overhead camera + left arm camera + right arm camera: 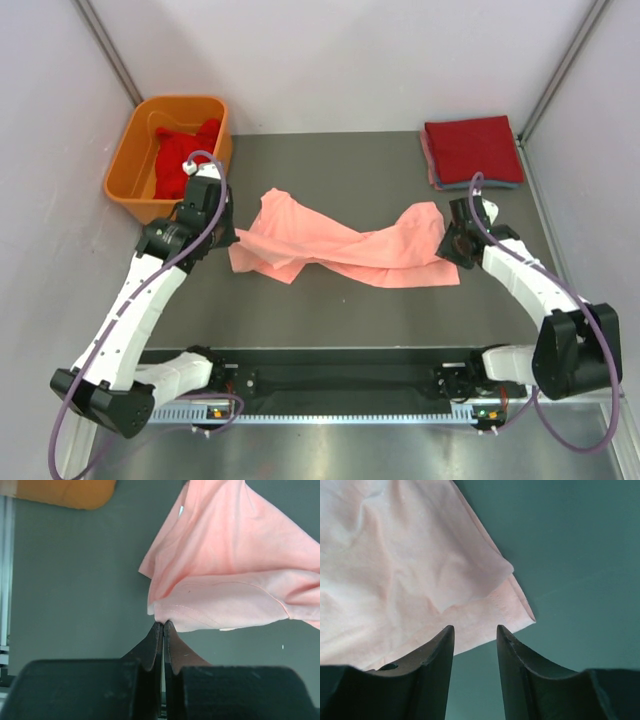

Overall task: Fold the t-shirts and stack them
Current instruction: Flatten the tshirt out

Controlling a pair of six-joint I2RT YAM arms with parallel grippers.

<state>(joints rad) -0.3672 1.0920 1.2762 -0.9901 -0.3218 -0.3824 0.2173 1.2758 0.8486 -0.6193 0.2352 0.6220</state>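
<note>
Jaws: left gripper (163, 624) clenched on a hem corner of the crumpled salmon-pink cotton t-shirt (340, 245); right gripper (476, 629) parted and empty, the opposite hem just ahead of its tips. Shirt lies twisted across the middle of the dark grey table (300, 310), so I'd pinch that right corner deep, then draw both ends taut before folding.

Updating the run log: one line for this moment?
left pincer: shut on pink t-shirt | right pincer: open at its corner | folded stack: far right
</note>
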